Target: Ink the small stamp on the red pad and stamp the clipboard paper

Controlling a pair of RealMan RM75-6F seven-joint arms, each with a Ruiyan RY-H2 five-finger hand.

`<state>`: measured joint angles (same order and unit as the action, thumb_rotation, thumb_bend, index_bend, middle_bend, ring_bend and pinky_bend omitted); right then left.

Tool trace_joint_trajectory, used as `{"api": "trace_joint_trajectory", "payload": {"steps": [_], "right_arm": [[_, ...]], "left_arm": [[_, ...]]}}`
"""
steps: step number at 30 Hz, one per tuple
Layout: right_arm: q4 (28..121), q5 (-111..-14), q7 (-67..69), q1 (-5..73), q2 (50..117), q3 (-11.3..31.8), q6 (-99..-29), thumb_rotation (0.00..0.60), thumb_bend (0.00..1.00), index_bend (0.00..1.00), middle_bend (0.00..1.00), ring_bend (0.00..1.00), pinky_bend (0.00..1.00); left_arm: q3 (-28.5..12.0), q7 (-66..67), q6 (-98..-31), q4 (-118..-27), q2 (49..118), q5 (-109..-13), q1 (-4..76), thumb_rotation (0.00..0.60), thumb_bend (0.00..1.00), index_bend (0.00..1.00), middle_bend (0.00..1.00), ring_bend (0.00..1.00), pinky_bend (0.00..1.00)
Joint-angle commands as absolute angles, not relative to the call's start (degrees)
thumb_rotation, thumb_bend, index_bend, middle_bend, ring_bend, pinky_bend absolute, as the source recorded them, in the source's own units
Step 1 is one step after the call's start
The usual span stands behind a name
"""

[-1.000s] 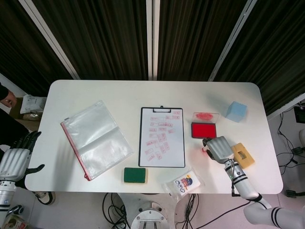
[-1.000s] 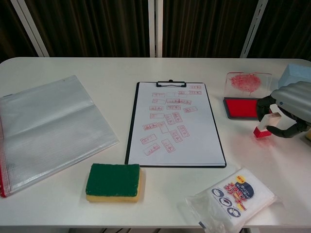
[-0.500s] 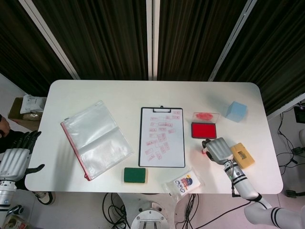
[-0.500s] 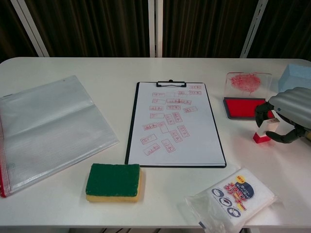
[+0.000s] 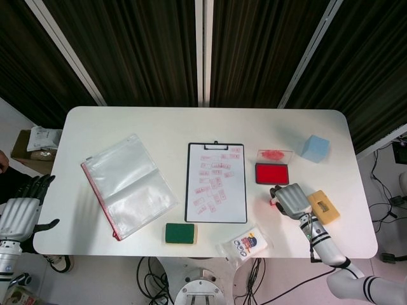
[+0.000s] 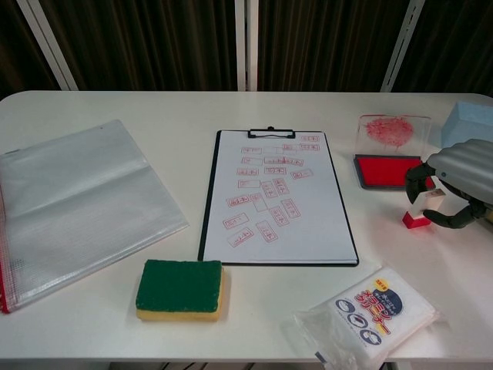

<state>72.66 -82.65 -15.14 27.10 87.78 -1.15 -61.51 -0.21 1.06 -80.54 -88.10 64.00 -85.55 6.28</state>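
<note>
1. Since a second ago, the right hand [image 6: 454,185] has opened its fingers a little around the small stamp [image 6: 420,210], which now stands upright on its red base rather than tilted; hand and stamp have shifted only slightly on the worktop [image 6: 231,100].
2. Its dark fingers curve around the stamp's white body from both sides. They look to be touching it, but I judge the hand is letting go of the stamp.
3. That stamp sits on the worktop just in front of the red ink pad [image 6: 383,170], whose clear lid [image 6: 391,131] is propped open behind it. It has just been set down there.
4. Well to the left, the clipboard paper [image 6: 277,193] already carries many red impressions; blank space remains along its lower edge.
5. Off the worktop's left edge, the left hand [image 5: 19,216] hangs with fingers spread, holding nothing.
6. My reading: the stamp is being released, and the next move is to draw the hand away, leaving the stamp standing on the worktop.
7. A green sponge [image 6: 179,287] and a printed packet [image 6: 370,316] lie near the front edge, clear of the hand.
</note>
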Motion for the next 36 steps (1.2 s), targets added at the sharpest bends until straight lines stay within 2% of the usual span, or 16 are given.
{"api": "trace_joint_trajectory", "payload": {"steps": [1,23,27,31,36], "right_arm": [[72.79,-82.75,-15.16,27.08,87.71,-1.1,-61.39,0.6,0.41,0.55,0.48,0.78,1.0],[73.54,-83.17,-15.17,26.79,87.01,-0.86,-60.61,0.6,0.38,0.36,0.36,0.78,1.0],[74.63,-83.5,-15.37,26.8,85.98,-1.01,-60.52,0.6,0.36,0.27,0.32,0.78,1.0],[78.42,-84.29,-15.86,26.56,82.3,-1.31,-61.31,0.6,0.31,0.16,0.28,0.78,1.0],[88.77,-85.9,-17.57,23.56,71.88,-2.5,-66.76,0.6,0.23,0.08,0.25,0.76,1.0]], "left_arm": [[-0.19,1.04,-80.52,-88.07,64.02,-85.53,6.27,0.6,0.0,0.04,0.07,0.06,0.16],[-0.09,0.77,-80.33,-87.97,63.87,-85.3,6.25,0.6,0.0,0.04,0.07,0.06,0.16],[-0.1,0.79,-80.42,-88.05,63.81,-85.34,6.22,0.6,0.0,0.04,0.07,0.06,0.16],[-0.05,0.84,-80.45,-88.23,63.68,-85.38,6.2,0.6,0.0,0.04,0.07,0.06,0.16],[-0.1,0.89,-80.91,-88.47,63.3,-85.34,5.95,0.6,0.0,0.04,0.07,0.06,0.16]]}}
